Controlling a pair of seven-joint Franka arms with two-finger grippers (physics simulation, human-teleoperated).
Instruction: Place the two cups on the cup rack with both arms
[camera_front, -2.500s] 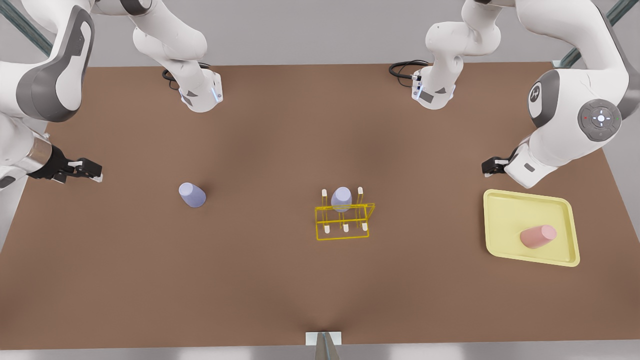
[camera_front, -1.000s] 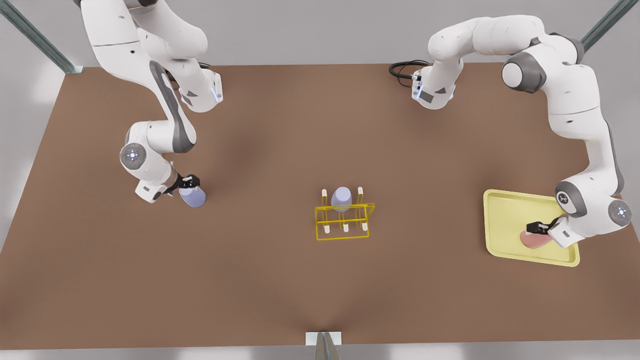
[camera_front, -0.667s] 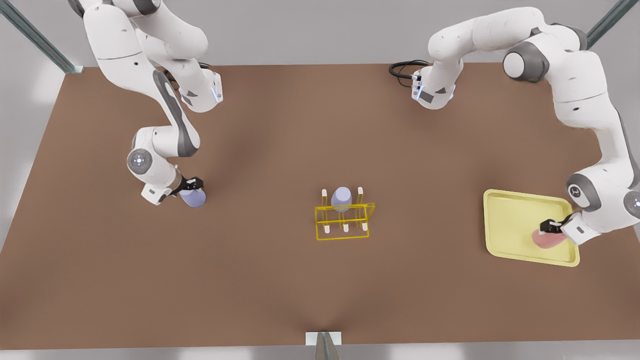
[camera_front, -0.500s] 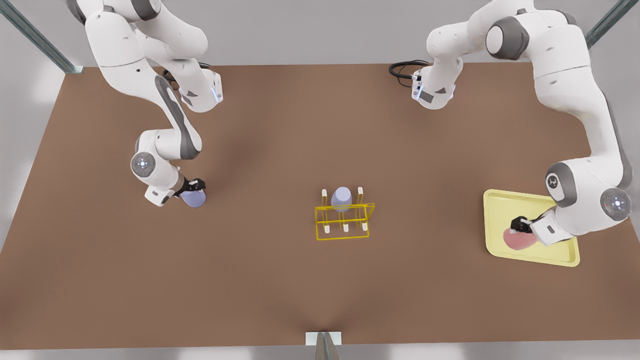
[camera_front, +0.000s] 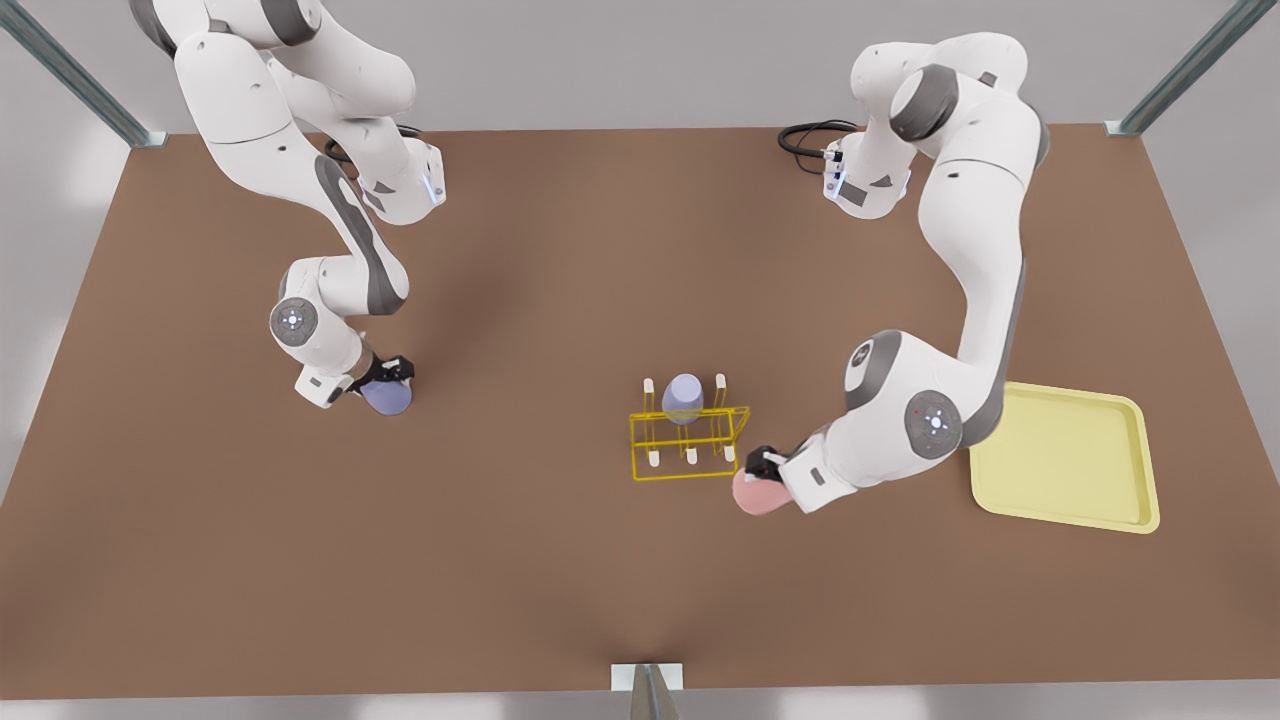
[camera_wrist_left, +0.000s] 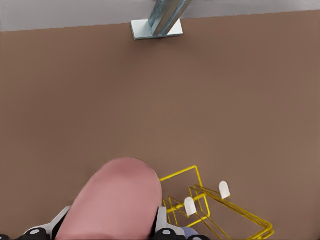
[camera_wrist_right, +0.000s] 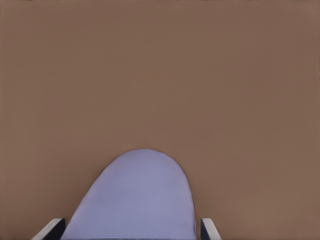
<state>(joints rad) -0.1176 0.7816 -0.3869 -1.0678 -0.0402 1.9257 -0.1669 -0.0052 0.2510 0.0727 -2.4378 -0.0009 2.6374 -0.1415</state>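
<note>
Pink cup (camera_front: 757, 493), off tray (camera_front: 1062, 505), in left claw (camera_front: 764, 470) beside rack (camera_front: 688, 440); right claw (camera_front: 385, 375) open around lavender cup (camera_front: 387, 397).

No words, labels, brands or numbers are showing legibly anywhere: the small marks on the arm joints are not resolving into anything readable.

Even, soft light, no glare.
We see faint dark patches mid-frame on the table (camera_front: 560, 580); renders are slightly soft, with no edge distortion.
</note>
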